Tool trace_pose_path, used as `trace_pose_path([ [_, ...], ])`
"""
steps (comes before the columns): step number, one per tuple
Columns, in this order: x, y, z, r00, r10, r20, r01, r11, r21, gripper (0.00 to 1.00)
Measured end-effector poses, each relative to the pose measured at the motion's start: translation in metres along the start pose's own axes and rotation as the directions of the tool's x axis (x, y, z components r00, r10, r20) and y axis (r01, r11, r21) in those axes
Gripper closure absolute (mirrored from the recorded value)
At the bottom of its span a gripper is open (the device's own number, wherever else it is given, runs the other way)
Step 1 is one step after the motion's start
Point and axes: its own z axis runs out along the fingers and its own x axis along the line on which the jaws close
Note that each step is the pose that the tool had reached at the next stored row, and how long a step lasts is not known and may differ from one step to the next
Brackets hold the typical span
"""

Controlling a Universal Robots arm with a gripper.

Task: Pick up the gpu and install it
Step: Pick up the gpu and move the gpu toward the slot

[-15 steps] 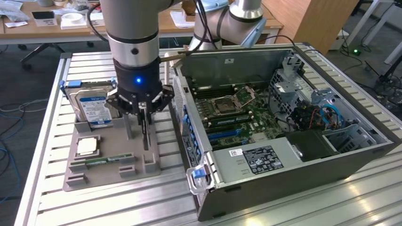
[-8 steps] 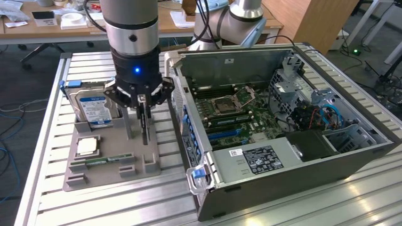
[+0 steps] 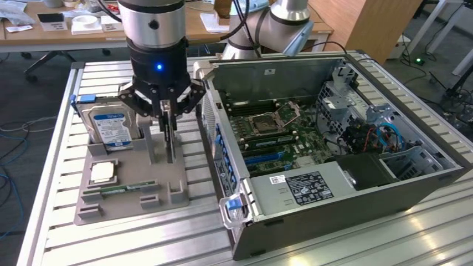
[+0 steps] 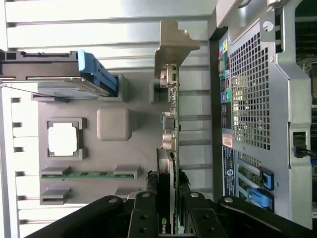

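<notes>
In the exterior view, the claw (image 3: pixel 167 113) is down over the gray parts holder (image 3: pixel 118 208) on the slatted table (image 3: pixel 111 244). It is clenched on the upper edge of the gpu (image 3: pixel 170 145). The card hangs upright from the claw with its lower end above the holder's slot. It has left the slot. The blue-labelled hard drive (image 3: pixel 111 126) stands just beside it, toward this view's left. The open computer case (image 3: pixel 414 183) lies near on the right, its motherboard (image 3: pixel 273 138) exposed.

The step in hand looks like the pick itself. To do it well, the card should probably come straight up along its own plane. Any tilt could wedge it against the holder's uprights or swing it toward the hard drive.

In the wrist view, the gpu (image 4: pixel 168 134) is seen edge-on and runs from its metal bracket (image 4: pixel 173 47) to the claw (image 4: pixel 167 208). A finger (image 4: pixel 145 208) sits on each face of the card. The grip is at the end away from the bracket, so the bracket end may sag or swing. A firm, square pinch and a slow lift would suit. The case's rear panel (image 4: pixel 250 99) lies near and parallel to the card, so there is little room for sideways drift. The RAM stick (image 4: pixel 86 174) and the CPU (image 4: pixel 63 139) lie apart from the card on its other side.
</notes>
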Motion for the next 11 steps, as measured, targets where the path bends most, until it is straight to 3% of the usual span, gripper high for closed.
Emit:
trace_pose_path([
  [11,0.000,0.0015,-0.0284,1.0000,0.000,0.0000,0.000,1.0000,0.0000,0.74],
])
